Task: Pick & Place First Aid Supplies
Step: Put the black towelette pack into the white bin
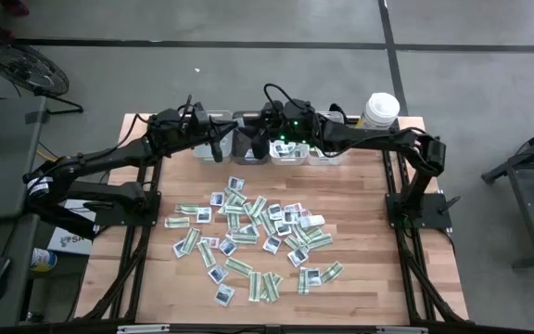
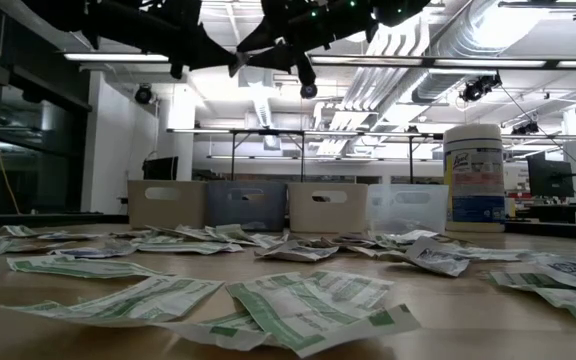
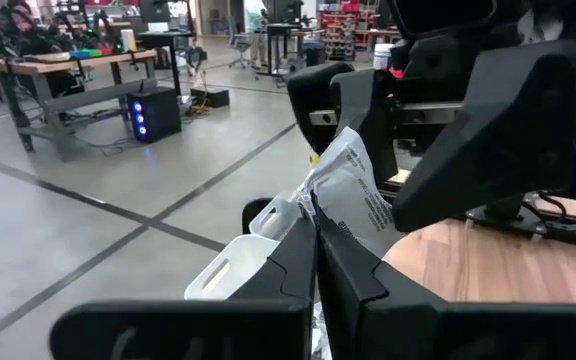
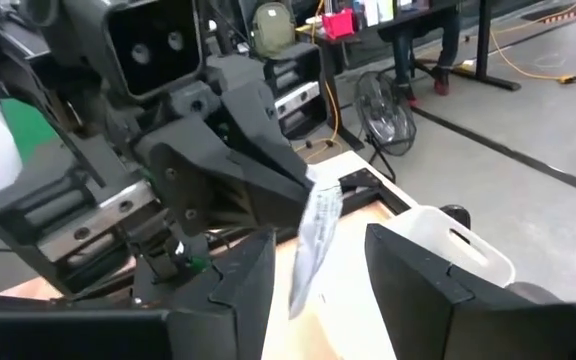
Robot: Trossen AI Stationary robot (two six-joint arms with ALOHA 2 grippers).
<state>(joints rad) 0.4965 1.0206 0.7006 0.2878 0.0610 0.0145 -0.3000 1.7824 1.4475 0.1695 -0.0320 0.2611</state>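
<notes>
The left gripper (image 3: 316, 235) is clamped on a packet (image 3: 343, 190) above the bins (image 1: 248, 148), the right gripper (image 4: 318, 270) spread around it; a mistimed handover could drop it.

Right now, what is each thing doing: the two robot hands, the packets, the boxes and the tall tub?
left gripper: shut on a packet
right gripper: open around that packet
loose packets: lying scattered on the table
bins: standing in a row
canister: upright, lid on

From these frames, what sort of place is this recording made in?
Probably a robotics lab or workshop: exposed ceiling ducts over a concrete floor, more workbenches behind, and a wooden table strewn with first aid packets.
</notes>
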